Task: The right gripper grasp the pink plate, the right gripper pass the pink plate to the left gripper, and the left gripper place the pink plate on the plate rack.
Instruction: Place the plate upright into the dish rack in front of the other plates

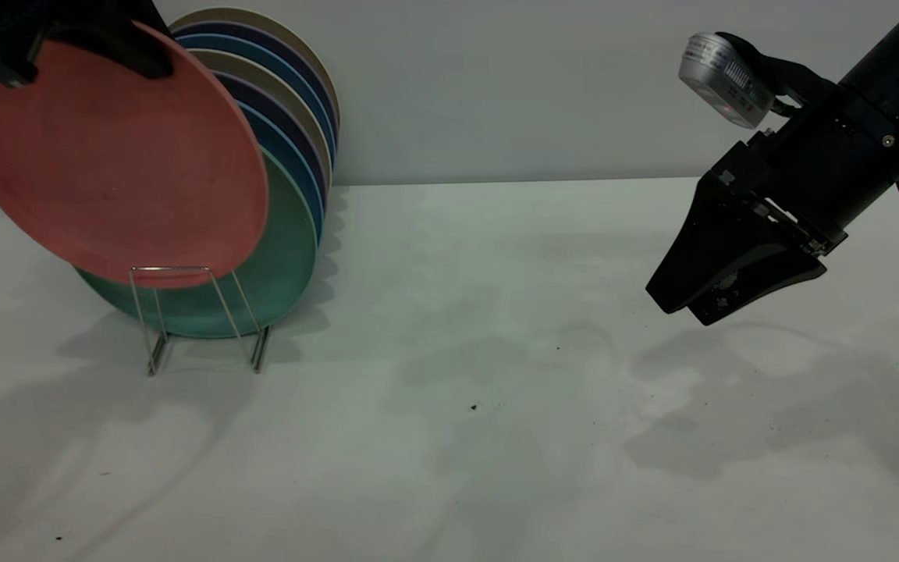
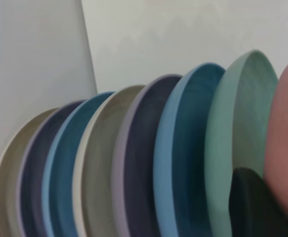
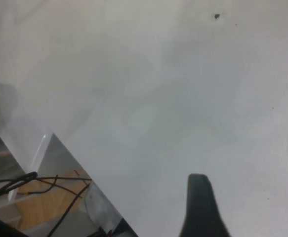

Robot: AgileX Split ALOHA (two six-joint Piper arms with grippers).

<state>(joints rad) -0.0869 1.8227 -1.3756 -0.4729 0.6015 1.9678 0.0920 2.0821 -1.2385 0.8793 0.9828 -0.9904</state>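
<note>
While left tool (image 1: 79,47) grips pink plate (image 1: 114,156).

A green plate (image 1: 286,257) stands upright on a white table (image 1: 496,390), with blue, purple and beige plates (image 1: 293,101) behind it.

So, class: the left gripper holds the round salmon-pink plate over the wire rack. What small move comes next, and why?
Probably lower it: the left gripper grips the round salmon-pink plate by its top edge, tilted, bottom edge level with the silver wire plate rack front loop, before the green plate.
</note>
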